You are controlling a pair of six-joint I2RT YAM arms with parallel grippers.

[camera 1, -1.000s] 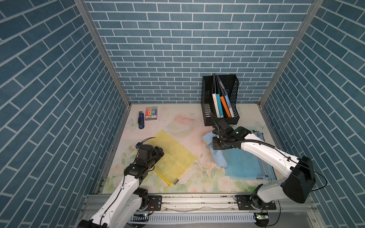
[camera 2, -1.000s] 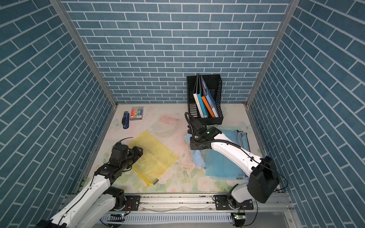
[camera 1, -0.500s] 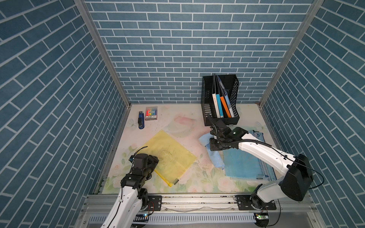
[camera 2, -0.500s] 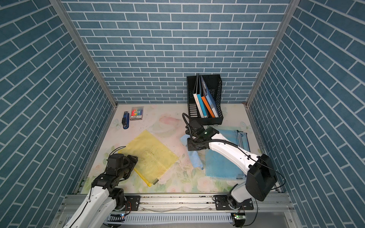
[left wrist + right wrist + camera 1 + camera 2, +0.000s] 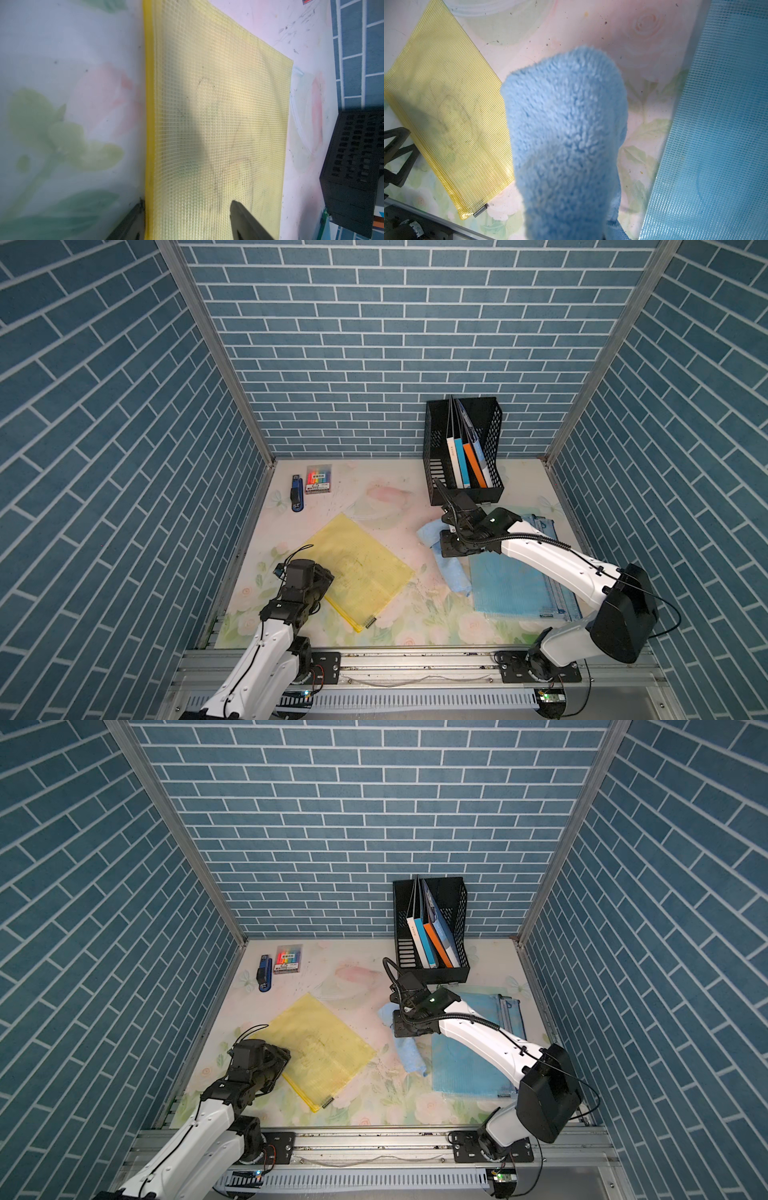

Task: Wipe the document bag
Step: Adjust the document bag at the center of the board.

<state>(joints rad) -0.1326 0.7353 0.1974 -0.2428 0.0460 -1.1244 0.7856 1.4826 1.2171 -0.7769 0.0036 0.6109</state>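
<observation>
Yellow mesh document bag (image 5: 361,568), smudged, left gripper (image 5: 187,207) apart at its edge, right gripper (image 5: 444,543) clamped on fluffy blue cloth (image 5: 564,135)

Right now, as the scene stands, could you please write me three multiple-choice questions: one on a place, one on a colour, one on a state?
1. Where does the black file rack stand?
A. By the back wall, behind the blue document bag
B. At the front rail
C. In the back left corner

2. What colour is the cloth in the right gripper?
A. Yellow
B. Light blue
C. White

3. How does the left gripper stand?
A. Shut on the cloth
B. Open, astride the zip edge of the yellow document bag
C. Shut on nothing

Answers:
1 A: both top views show the rack at the back, the blue bag nearer.
2 B: the right wrist view shows fluffy light-blue fabric.
3 B: the left wrist view shows two fingers apart, one on each side of the zip edge.
</observation>
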